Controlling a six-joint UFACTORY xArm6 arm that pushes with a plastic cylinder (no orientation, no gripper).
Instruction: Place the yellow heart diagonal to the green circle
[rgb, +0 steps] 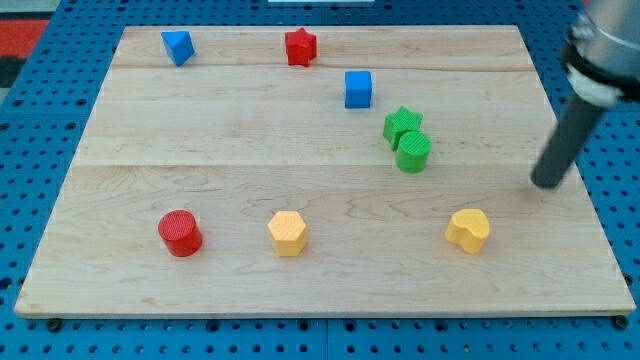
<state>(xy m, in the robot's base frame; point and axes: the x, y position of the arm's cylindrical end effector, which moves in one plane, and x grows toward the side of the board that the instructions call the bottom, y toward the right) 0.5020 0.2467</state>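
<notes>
The yellow heart lies near the view's bottom right of the wooden board. The green circle sits up and to the left of it, touching the green star just above. My tip is at the board's right side, up and to the right of the yellow heart and well right of the green circle, touching neither.
A yellow hexagon and a red circle lie along the view's bottom. A blue cube, a red star and a blue triangle lie toward the top. Blue pegboard surrounds the board.
</notes>
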